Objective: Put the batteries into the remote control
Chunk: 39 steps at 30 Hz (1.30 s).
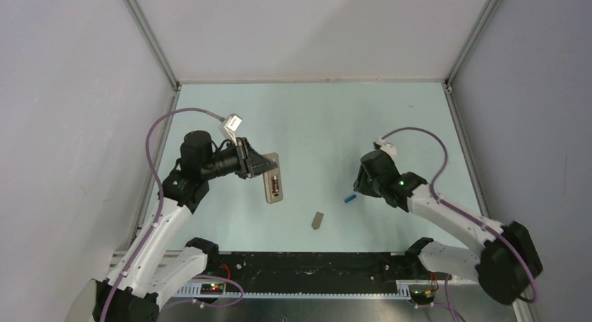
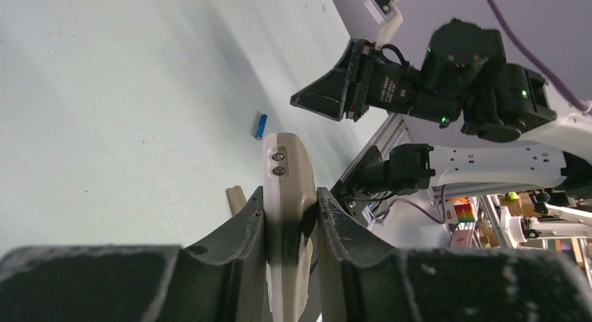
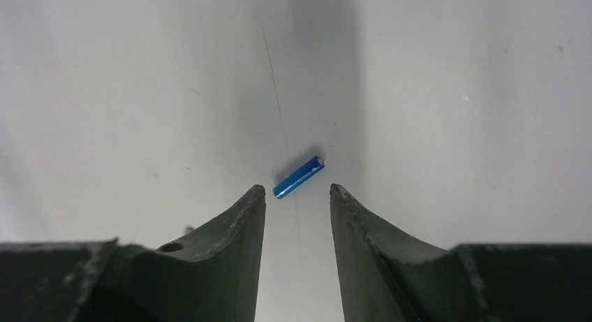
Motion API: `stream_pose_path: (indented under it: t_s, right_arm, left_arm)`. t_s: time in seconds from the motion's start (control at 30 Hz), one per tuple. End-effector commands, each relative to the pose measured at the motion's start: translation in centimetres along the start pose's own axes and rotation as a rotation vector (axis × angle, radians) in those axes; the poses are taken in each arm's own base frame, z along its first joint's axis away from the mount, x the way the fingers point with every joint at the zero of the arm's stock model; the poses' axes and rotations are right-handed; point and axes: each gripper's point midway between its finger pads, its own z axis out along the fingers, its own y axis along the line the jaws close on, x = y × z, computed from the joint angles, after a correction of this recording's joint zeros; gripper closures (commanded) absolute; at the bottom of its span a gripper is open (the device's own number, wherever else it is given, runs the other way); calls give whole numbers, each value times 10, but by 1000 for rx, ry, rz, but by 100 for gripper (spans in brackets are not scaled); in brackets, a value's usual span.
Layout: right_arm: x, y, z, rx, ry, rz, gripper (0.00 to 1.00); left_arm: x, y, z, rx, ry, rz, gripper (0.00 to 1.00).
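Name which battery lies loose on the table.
The blue battery, just ahead of the open right hand; the dark one looks seated in the remote.

Soft, even light from above leaves the pale surface (image 1: 314, 119) bright. In the right wrist view the blue battery (image 3: 299, 177) is sharp with a small soft shadow, while the near fingers (image 3: 223, 259) blur.

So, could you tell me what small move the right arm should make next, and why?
Probably lower the right gripper until its jaws straddle the blue battery, before closing. The jaws stand apart and empty. The battery lies loose on the table just beyond their tips, slanted across the gap, and the left gripper holds the remote clamped.
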Motion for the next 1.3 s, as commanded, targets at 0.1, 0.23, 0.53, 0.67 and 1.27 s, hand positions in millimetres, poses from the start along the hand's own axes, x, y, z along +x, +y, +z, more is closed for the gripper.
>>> stream_pose_path:
  t_s: [0.1,0.23,0.53,0.67,1.27]
  right_arm:
    - [4,14,40,-40,176,-443,61]
    - [2,21,66,-3,226,-500,70]
    - [8,15,82,69,287,-521,77]
    - [18,9,81,85,336,-515,79]
    - [46,1,42,112,486,-416,82]
  left_arm:
    - [5,8,10,12,24,9,100]
    - [9,12,12,6,37,-4,100]
    - [18,20,14,-8,51,-21,100]
    - [19,22,15,-9,60,-20,100]
    - [28,22,9,-3,53,-9,100]
